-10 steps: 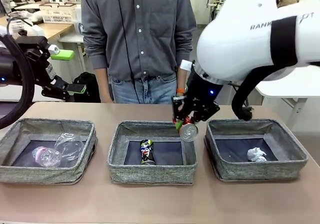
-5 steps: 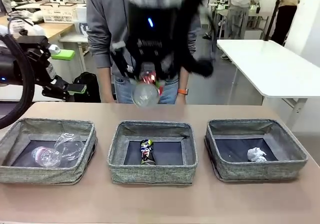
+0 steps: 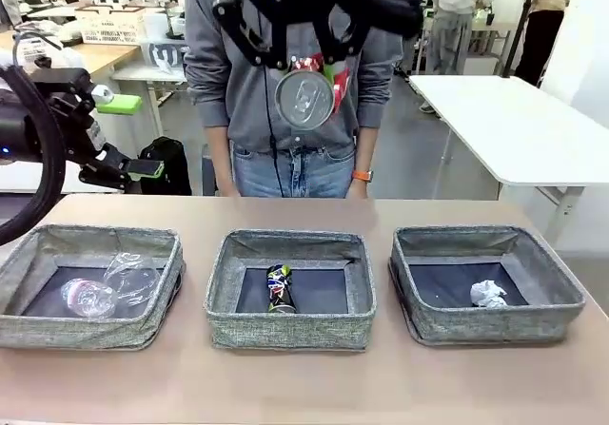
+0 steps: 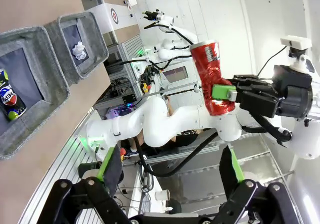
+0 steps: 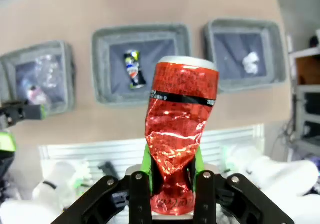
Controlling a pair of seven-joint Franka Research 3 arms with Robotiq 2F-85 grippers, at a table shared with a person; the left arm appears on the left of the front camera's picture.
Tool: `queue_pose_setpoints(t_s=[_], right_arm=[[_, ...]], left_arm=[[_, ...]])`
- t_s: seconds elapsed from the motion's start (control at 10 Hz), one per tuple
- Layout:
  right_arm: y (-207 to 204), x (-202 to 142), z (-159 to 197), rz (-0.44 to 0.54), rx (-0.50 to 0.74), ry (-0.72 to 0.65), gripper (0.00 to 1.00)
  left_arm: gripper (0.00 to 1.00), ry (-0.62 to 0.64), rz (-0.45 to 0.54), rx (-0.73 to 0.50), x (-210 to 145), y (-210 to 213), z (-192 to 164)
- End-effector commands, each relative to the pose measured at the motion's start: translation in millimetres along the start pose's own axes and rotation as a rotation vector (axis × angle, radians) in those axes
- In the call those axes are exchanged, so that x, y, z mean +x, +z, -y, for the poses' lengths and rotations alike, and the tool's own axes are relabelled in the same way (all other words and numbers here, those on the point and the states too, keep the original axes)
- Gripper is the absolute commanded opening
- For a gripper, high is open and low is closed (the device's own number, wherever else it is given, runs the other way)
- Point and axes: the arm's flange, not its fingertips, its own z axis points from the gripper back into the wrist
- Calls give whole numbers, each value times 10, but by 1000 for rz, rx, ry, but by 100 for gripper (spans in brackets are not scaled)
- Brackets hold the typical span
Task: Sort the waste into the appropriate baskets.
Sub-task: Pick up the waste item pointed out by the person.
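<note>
Right end effector (image 3: 306, 64) up high over the bench, clamped on the crushed red can (image 3: 304, 98), well above the middle basket (image 3: 290, 328) where the crushed black printed can (image 3: 278, 288) lies. Best bet: bring it straight down over that middle basket, low between the soft walls, then let go. Left end effector (image 3: 128, 135) off to the side, pads wide apart, nothing held. Half a second back, lower and left; a full second back, down by the right basket (image 3: 487, 324) rim.
</note>
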Motion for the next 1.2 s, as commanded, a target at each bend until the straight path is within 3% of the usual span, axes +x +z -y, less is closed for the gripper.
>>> queue_pose_setpoints(t_s=[0.0, 0.6, 0.7, 1.1], right_arm=[[49, -63, 73, 51, -16, -55, 34], [261, -191, 355, 91, 75, -84, 34], [344, -104, 265, 85, 22, -54, 34], [344, -104, 265, 85, 22, -54, 34]], left_arm=[[100, -20, 7, -21, -49, -27, 1], [100, -20, 7, -21, -49, -27, 1], [100, -20, 7, -21, -49, -27, 1], [100, -20, 7, -21, -49, -27, 1]])
